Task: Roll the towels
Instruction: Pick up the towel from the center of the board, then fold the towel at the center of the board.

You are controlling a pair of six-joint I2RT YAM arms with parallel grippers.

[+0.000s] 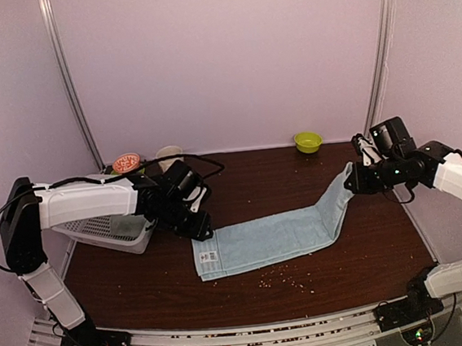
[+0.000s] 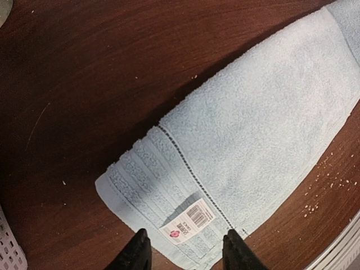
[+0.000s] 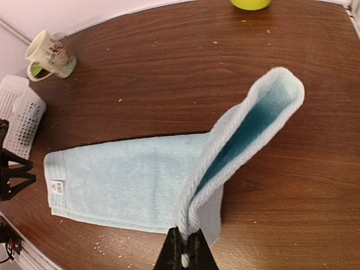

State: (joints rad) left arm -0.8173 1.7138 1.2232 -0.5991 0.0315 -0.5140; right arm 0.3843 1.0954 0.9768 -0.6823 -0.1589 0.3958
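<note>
A light blue towel (image 1: pixel 270 239) lies as a long folded strip across the middle of the dark wooden table. Its left end, with a white barcode label (image 2: pixel 188 220), lies flat. My left gripper (image 2: pixel 185 247) is open just over that labelled end, one finger on each side of the label, gripping nothing. In the top view the left gripper (image 1: pixel 199 225) sits at the towel's left corner. My right gripper (image 3: pixel 185 250) is shut on the towel's right end and holds it off the table, so the towel (image 3: pixel 124 183) rises in a curved flap. From above, the right gripper (image 1: pixel 356 179) is at the raised end.
A white mesh basket (image 1: pixel 110 230) stands at the left edge under the left arm. A mug (image 1: pixel 169 156) and an orange-topped round object (image 1: pixel 126 162) stand at the back left, a green bowl (image 1: pixel 308 141) at the back right. Pale crumbs (image 1: pixel 282 276) lie in front of the towel.
</note>
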